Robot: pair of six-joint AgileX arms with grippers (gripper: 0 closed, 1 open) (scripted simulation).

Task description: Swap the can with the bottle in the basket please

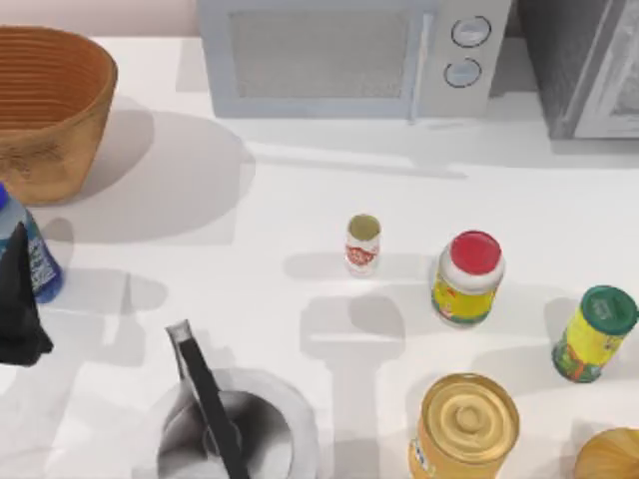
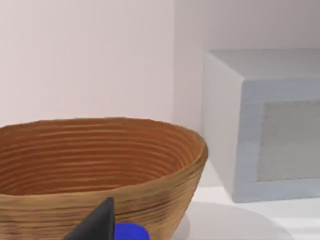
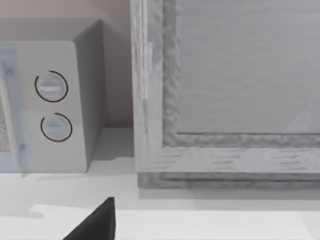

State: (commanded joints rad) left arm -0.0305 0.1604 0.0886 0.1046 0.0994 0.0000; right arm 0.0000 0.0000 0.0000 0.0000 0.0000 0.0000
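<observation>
Just outside the basket, the bottle sits against my left pincer, grip unclear.

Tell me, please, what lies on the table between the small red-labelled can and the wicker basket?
In the top view, nothing stands between the can and the basket: that stretch is bare white table, crossed only by shadow.

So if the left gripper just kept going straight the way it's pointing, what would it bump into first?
Probably the basket. The left wrist view faces its woven side, with the bottle right at the left gripper. How far off is unclear.
</observation>
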